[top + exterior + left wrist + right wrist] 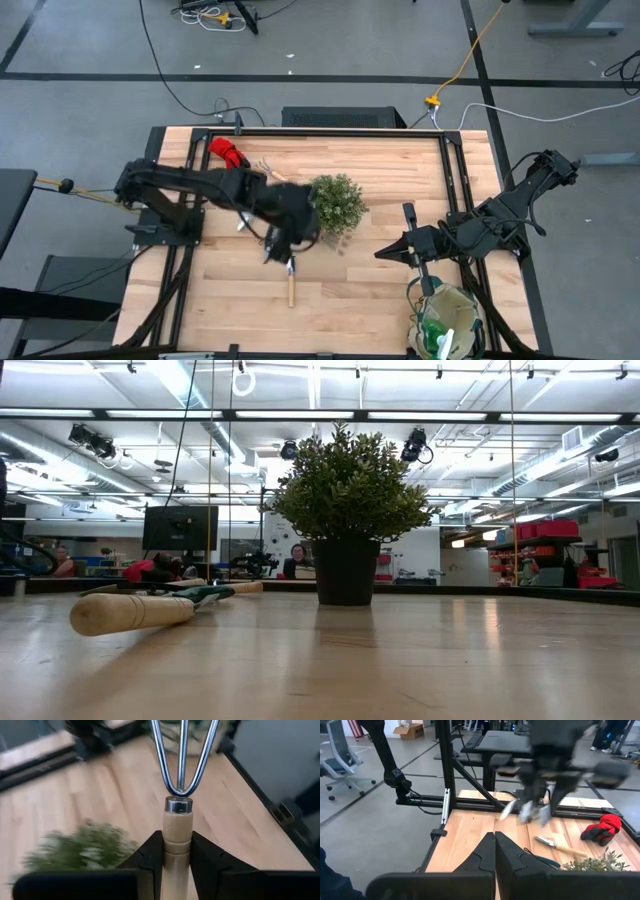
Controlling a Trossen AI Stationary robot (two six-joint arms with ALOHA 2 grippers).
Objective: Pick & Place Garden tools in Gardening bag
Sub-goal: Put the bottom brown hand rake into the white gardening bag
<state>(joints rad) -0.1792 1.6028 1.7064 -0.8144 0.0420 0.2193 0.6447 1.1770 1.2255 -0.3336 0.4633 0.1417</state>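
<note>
My left gripper [177, 851] is above the table's middle, close to the potted plant [337, 203], and is shut on a wooden-handled fork [182, 755] with three chrome tines. It shows blurred in the right wrist view, where the fork [530, 811] hangs over the table. Another wooden-handled tool [291, 285] lies flat on the table near it. The red gloves [227, 152] and a further tool [266, 168] lie at the far left. The gardening bag [470, 308] stands at the near right corner. My right gripper [383, 253] is shut and touches nothing, left of the bag. My left gripper pinches the fork's wooden handle [177, 834] between its two fingers, just behind the metal collar. The handle runs along the fingers, and the tines stick out past their ends. The fork is lifted clear of the table and slants downward.
The bushy plant in its dark pot [346, 572] stands mid-table, just to the right of my left gripper. A trowel [555, 844] and dark-handled shears [540, 861] lie on the wood. Black rails [300, 131] frame the table. The bag holds green and white items [440, 335].
</note>
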